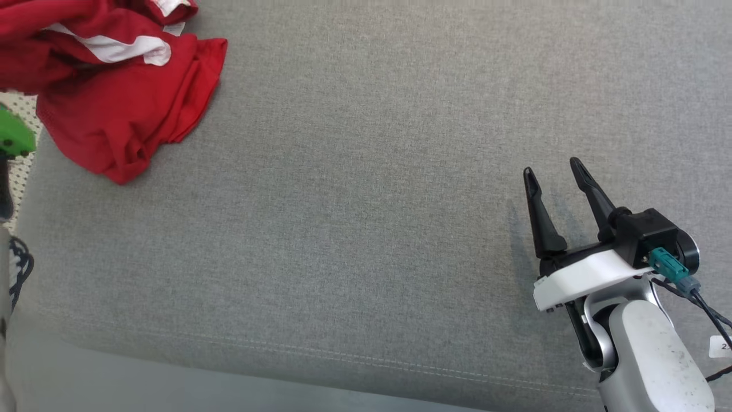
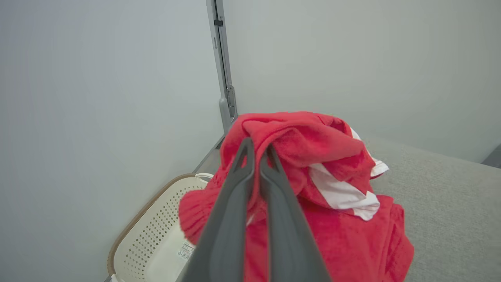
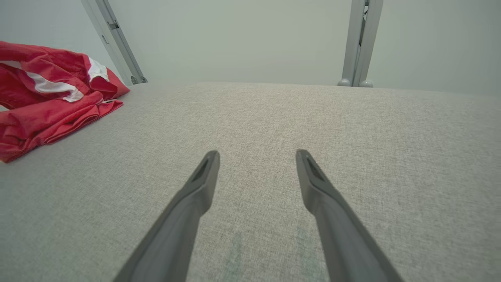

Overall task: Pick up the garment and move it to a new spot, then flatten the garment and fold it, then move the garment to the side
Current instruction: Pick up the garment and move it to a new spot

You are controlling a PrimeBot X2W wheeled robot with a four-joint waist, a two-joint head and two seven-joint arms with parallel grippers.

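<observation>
Garment (image 2: 344, 243) sits clamped in the left hand (image 2: 258, 145); the right hand (image 1: 552, 167) gapes apart.

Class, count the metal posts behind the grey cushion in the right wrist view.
2. The left post rises just beyond the red garment; the right post stands at the upper right. More may stand outside the frame.

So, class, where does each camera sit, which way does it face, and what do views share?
Head view: on the head, looking down at the grey cushion; right fingers, spread, lower right.
Left wrist view: on that wrist, along the left fingers shut on the red garment; basket lower left.
Right wrist view: on that wrist, along the right fingers, across the cushion toward a wall.
Shared: the garment, in all three.
</observation>
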